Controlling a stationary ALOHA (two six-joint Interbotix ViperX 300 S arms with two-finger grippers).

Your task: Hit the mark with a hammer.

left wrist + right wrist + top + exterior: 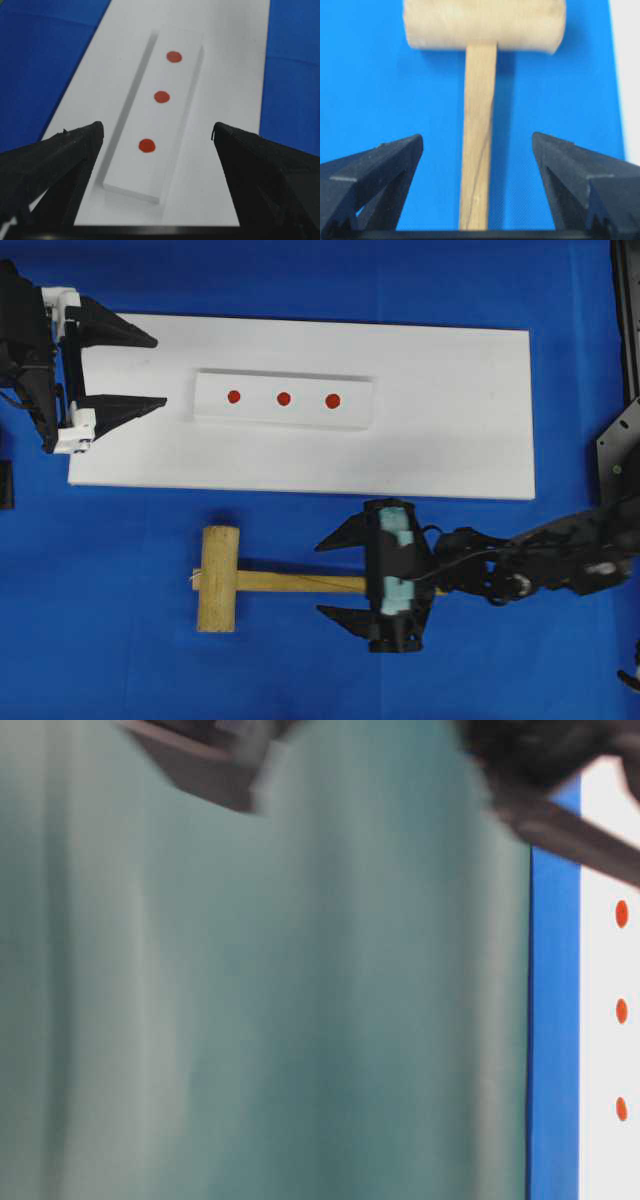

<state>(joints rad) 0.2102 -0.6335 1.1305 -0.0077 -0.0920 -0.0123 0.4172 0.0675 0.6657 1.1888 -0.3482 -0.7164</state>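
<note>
- Blue cloth is spread over the whole table, and a long white board is laid across its far half.
- On the board, a smaller white block is set, with three red dots marked in a row: left, middle and right.
- The hammer is laid flat on the cloth, near of the board, its thick head to the left and its slim handle stretched to the right.
- The right gripper is seen with its jaws spread wide, one finger on each side of the handle; no contact with the wood is shown in the wrist view.
- The left gripper is held at the left end of the board, jaws likewise wide apart and nothing between them, pointed along the row of dots.
- The table-level view is filled by a blurred greenish surface, possibly part of the right gripper; only a strip of cloth and the dots can be made out.
</note>
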